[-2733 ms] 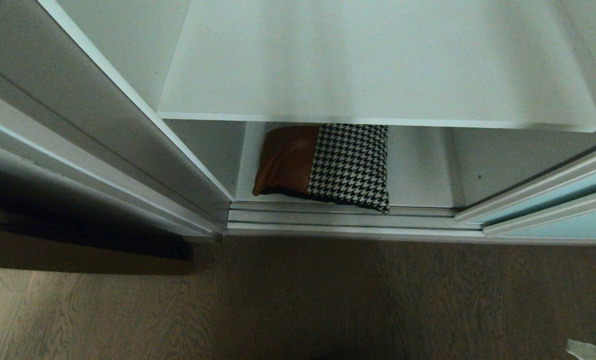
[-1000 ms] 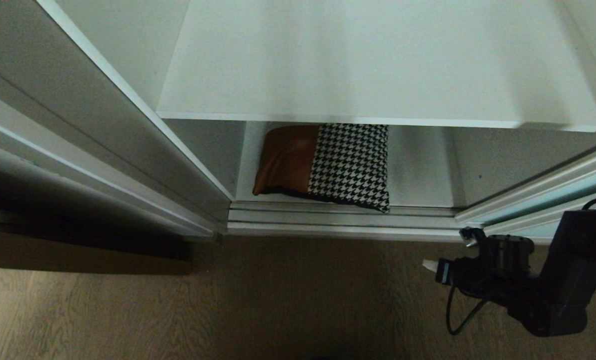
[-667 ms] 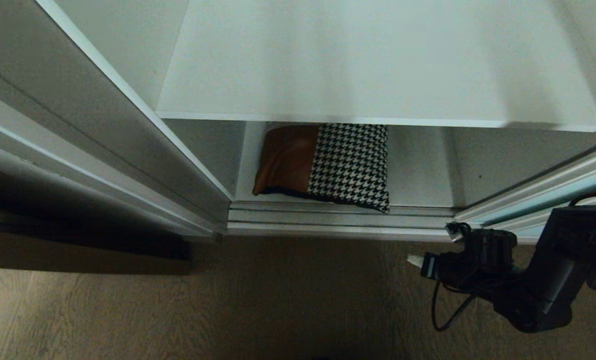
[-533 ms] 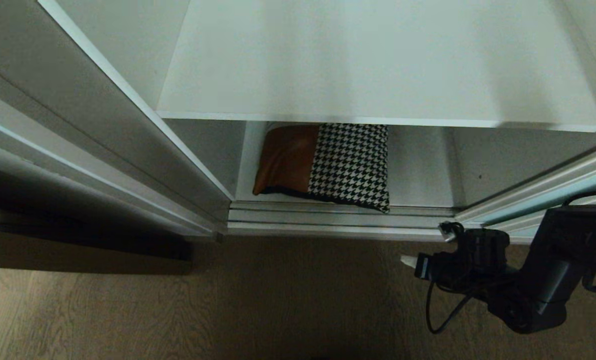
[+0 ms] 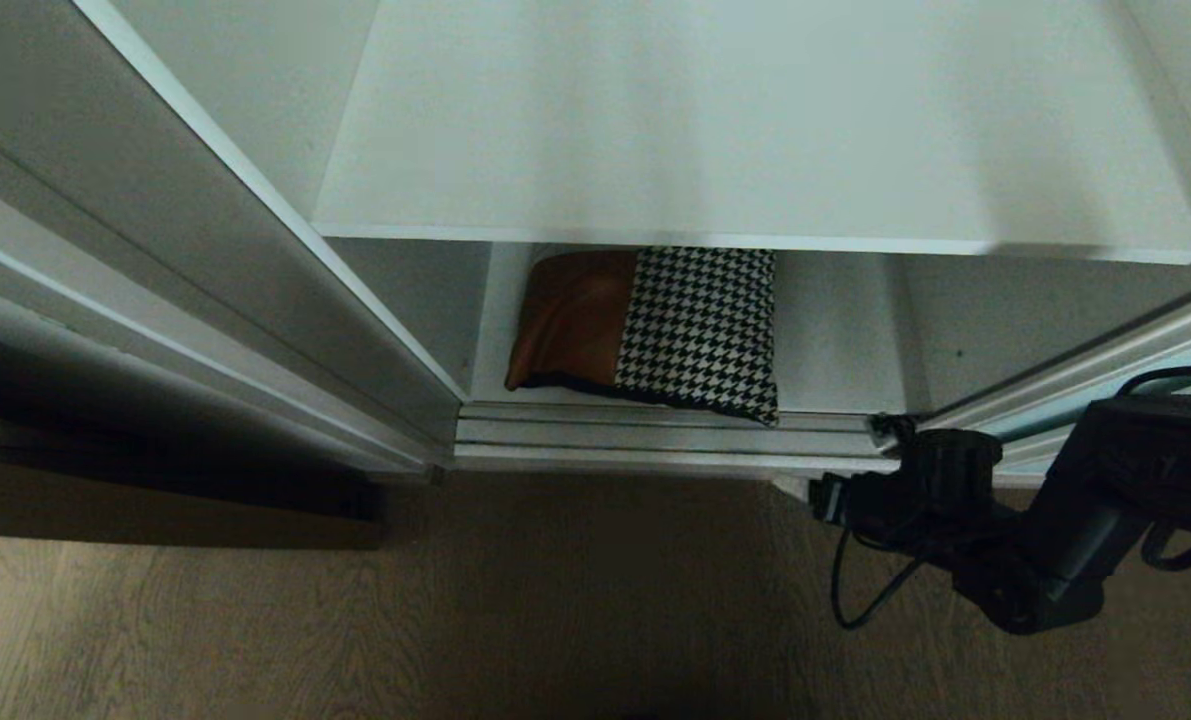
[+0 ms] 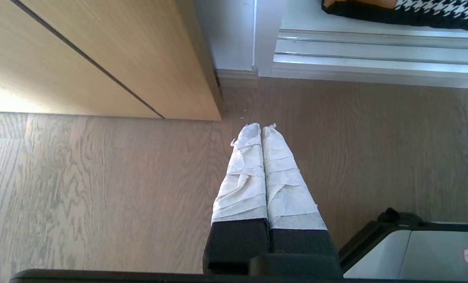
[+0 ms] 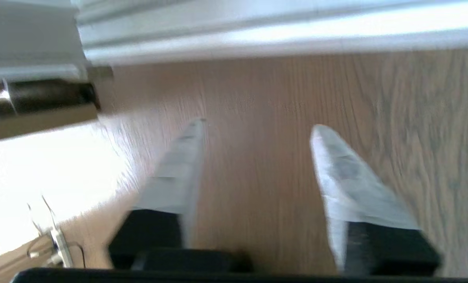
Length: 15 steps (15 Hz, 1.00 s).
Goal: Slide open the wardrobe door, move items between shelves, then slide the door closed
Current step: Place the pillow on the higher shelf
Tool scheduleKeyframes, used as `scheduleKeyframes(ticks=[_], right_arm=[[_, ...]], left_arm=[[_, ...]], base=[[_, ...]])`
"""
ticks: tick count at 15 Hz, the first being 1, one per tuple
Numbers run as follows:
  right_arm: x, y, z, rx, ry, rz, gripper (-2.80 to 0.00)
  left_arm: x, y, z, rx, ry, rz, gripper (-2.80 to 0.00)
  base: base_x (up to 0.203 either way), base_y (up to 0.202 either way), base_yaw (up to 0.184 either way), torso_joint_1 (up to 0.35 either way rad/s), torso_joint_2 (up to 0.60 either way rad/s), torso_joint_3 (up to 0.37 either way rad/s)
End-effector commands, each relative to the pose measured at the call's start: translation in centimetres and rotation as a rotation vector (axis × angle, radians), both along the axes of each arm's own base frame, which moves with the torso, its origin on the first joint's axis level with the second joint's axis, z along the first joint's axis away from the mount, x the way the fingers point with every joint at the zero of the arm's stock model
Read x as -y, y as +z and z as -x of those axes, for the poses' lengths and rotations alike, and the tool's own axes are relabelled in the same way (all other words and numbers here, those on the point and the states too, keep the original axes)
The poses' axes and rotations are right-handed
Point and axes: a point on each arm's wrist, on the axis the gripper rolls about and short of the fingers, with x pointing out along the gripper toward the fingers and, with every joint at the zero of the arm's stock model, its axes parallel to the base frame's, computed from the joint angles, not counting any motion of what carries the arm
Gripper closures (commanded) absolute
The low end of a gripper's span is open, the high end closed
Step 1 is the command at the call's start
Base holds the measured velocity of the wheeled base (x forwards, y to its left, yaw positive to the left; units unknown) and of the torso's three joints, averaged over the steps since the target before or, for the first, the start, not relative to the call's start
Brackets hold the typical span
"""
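The cushion [image 5: 645, 330], tan leather on one side and black-and-white houndstooth on the other, lies on the lower shelf [image 5: 840, 345] near its front edge. Its black edging [image 6: 399, 15] also shows in the left wrist view. A wider white shelf [image 5: 755, 130] overhangs it and is bare. The sliding wardrobe door [image 5: 1085, 370] stands pushed to the right, leaving the bay uncovered. My right gripper [image 5: 790, 487] hovers low over the floor just in front of the door track, to the right of the cushion. Its fingers stand open on nothing [image 7: 257, 125]. My left gripper [image 6: 261, 126] is shut and empty above the floor.
A metal door track [image 5: 675, 440] runs along the wardrobe's foot. A light wooden door [image 6: 100, 59] stands left of the wardrobe. The wardrobe's left side panel [image 5: 205, 260] juts forward. Wood floor [image 5: 555, 600] spreads in front. My own base [image 6: 414, 251] shows beside the left gripper.
My right arm has come in from the right edge and moved left and closer to the wardrobe's track. The cushion and the door have stayed put.
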Motion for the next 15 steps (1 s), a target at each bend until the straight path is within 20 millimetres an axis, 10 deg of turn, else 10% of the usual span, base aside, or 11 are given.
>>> scheduleKeyframes(ticks=[1,15], right_arm=[[-0.3,0.4,-1.4,0.047,0.003,-0.011,-2.80],[-2.5,3.0,-8.7,0.242,0.028,-0.043,-2.80]], left_arm=[[0.0,0.0,0.0,-0.003,0.000,0.000,0.00],[0.0,0.0,0.0,-0.003,0.000,0.000,0.00]], base=[[0.000,0.000,0.000,0.000,0.00,0.000],[0.000,0.000,0.000,0.000,0.00,0.000]])
